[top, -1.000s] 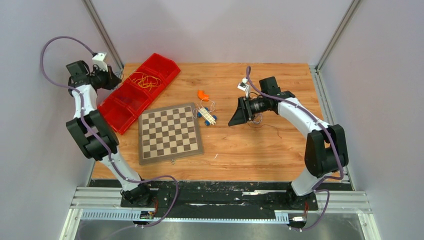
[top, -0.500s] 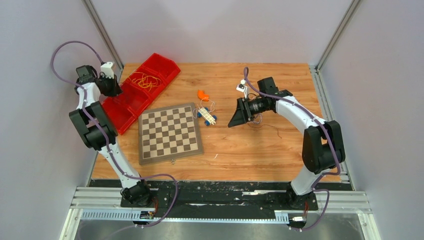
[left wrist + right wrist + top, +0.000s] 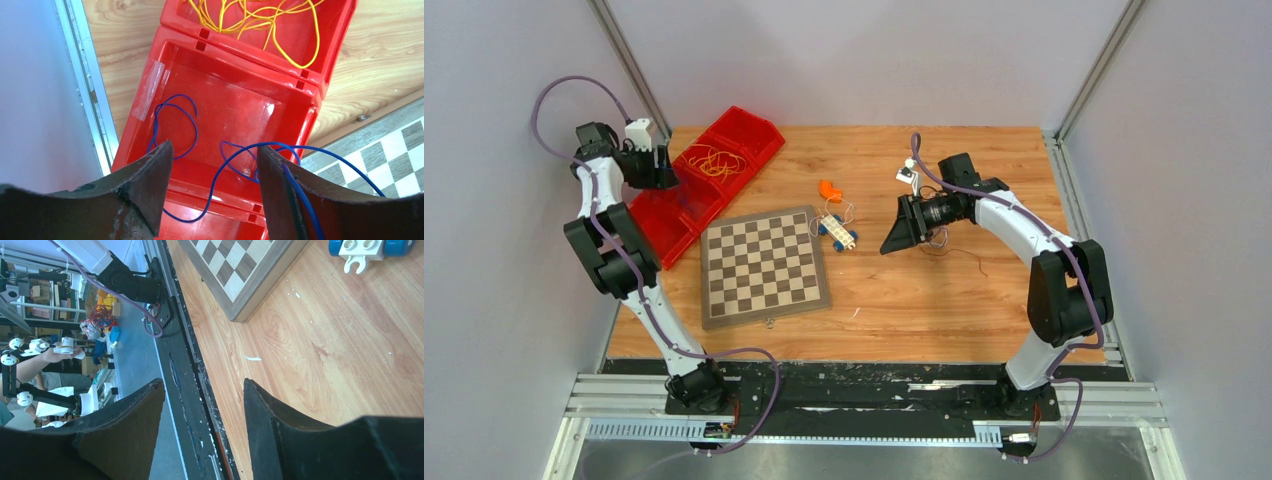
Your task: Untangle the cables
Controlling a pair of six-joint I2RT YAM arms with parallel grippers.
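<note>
Several yellow-orange cables (image 3: 255, 20) heaped in one compartment of the red bin (image 3: 235, 100); blue cable (image 3: 196, 130) looped in the next compartment, one strand lying along a finger of the left claw (image 3: 215, 150), spread wide just above. Small tangle of thin wires (image 3: 939, 238) just beside the right claw (image 3: 894, 238), likewise spread wide, gripping nothing. Bin close to the worktop's (image 3: 924, 310) left edge and metal rail (image 3: 82, 75); chessboard (image 3: 764, 265) beside it, toy car (image 3: 837, 231) between board and right claw. Broad stretch of wood near and right of that claw. Plain grey walls (image 3: 874, 60) around.
</note>
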